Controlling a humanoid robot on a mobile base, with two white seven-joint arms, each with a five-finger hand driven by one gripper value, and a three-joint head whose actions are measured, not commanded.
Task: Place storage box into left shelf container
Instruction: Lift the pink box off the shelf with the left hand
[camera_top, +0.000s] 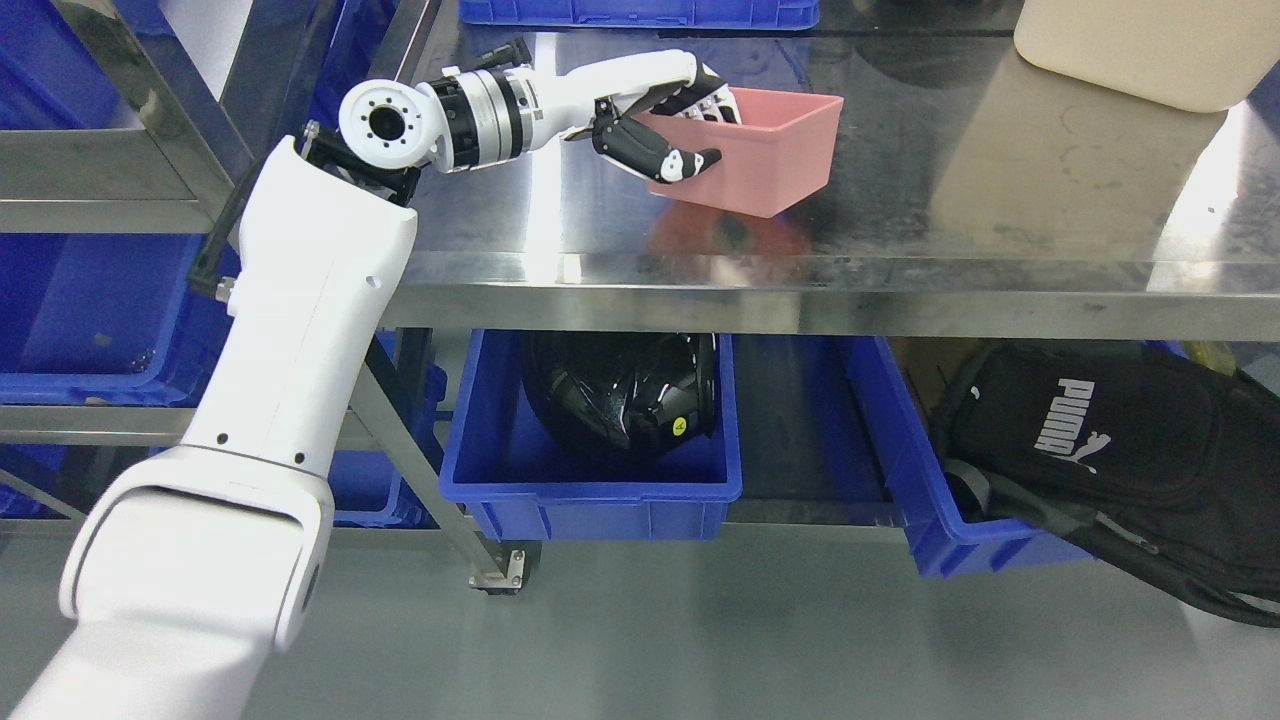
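One wall only: my left hand (668, 125) pinches the pink storage box (770, 150), which could twist loose when lifted.

A polished steel tabletop (1000, 200) is seen with a pink storage box (775, 150) held above its middle. A cream container (1140, 45) is set at the far right, and a blue bin (640, 12) at the back edge.

Table (900, 250): polished reflective steel. Storage box (775, 150): matt pink plastic. Bin (590, 490) at 6 o'clock: smooth blue plastic.
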